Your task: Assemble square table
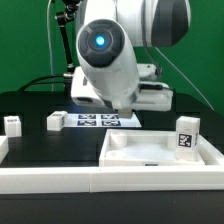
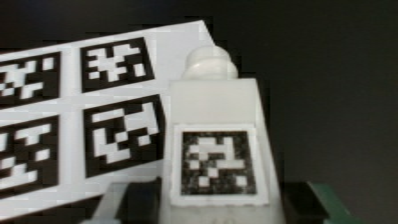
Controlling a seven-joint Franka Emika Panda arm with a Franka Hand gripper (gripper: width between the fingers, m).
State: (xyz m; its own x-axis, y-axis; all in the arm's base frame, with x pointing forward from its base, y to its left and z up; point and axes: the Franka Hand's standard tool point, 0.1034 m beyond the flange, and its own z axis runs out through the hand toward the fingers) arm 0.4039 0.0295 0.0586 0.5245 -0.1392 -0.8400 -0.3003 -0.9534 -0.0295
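A white peg leg (image 2: 217,130) with a black-and-white tag fills the wrist view. It lies between my gripper's (image 2: 217,206) dark fingers (image 2: 143,200), which are shut on its tagged end. In the exterior view the arm (image 1: 108,60) hangs over the middle of the black table with the gripper at its lower end. The square table top (image 1: 128,158), a white tray with a raised rim, lies at the front right. A tagged leg (image 1: 186,135) stands upright at its right corner. Two more legs (image 1: 57,120) (image 1: 13,124) stand on the exterior view's left.
The marker board (image 1: 98,121) lies flat on the table behind the tray, under the arm; the wrist view shows it as the marker board (image 2: 80,100) beyond the held leg. A long white rail (image 1: 50,182) runs along the front edge.
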